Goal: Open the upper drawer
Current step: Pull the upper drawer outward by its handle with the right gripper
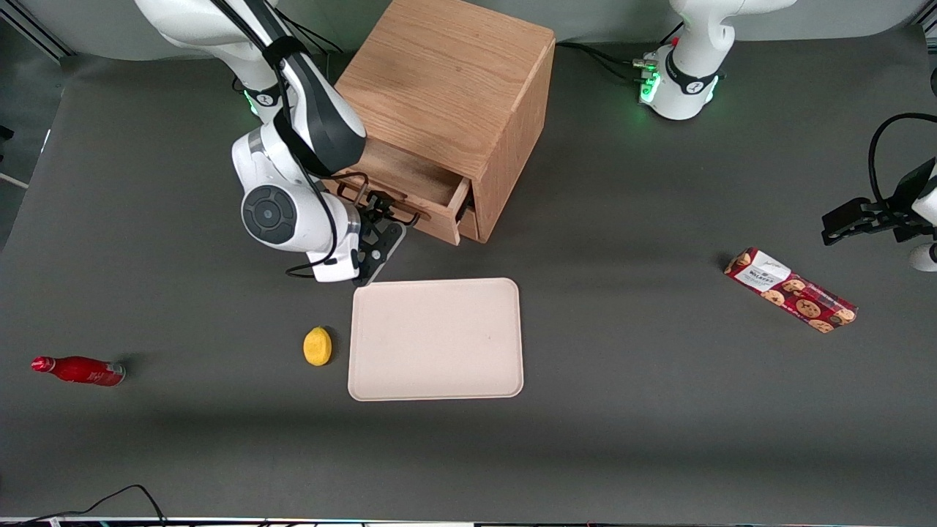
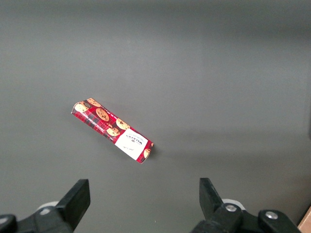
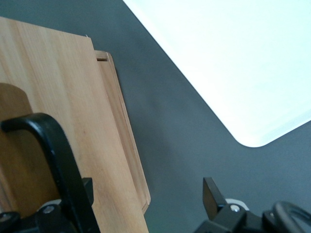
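The upper drawer [image 1: 410, 192] is shown in light oak with a dark bar handle; the gripper [image 1: 382, 219] is black; the tray [image 1: 436, 339] is pale cream; the lemon [image 1: 318, 346] yellow; the bottle [image 1: 79, 370] red; the biscuit packet [image 1: 790, 290], red tartan with cookie prints, is seen at three o'clock.

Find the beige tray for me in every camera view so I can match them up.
Front view: beige tray flat on the table, nearer the camera than the upper drawer and claw.
Right wrist view: its rounded corner, washed out white.
Left wrist view: not in it.
Shared landmark: the drawer's front.
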Robot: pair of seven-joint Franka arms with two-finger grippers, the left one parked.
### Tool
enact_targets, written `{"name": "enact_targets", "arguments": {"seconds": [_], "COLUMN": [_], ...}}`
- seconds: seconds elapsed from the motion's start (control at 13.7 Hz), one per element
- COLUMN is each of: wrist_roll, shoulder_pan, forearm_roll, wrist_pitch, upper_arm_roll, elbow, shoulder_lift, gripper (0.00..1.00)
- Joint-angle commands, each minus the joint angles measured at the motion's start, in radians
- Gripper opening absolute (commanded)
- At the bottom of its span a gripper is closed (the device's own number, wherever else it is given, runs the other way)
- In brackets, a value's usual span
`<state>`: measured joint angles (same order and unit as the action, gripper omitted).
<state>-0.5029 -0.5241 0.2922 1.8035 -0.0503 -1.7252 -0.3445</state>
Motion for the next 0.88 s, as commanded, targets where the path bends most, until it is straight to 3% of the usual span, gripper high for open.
{"name": "enact_targets", "arguments": {"seconds": [0.0, 0.8], "wrist_roll": [-0.055, -0.108], "shoulder_pan": [0.022, 0.078], "forearm_roll": [-0.004, -0.005], "wrist_pitch": [-0.010, -0.012], "upper_arm_roll": [0.000, -0.031], "elbow": [0.062, 0.196], "shoulder_lift": [-0.039, -0.134], "gripper": [1.00, 1.00]}}
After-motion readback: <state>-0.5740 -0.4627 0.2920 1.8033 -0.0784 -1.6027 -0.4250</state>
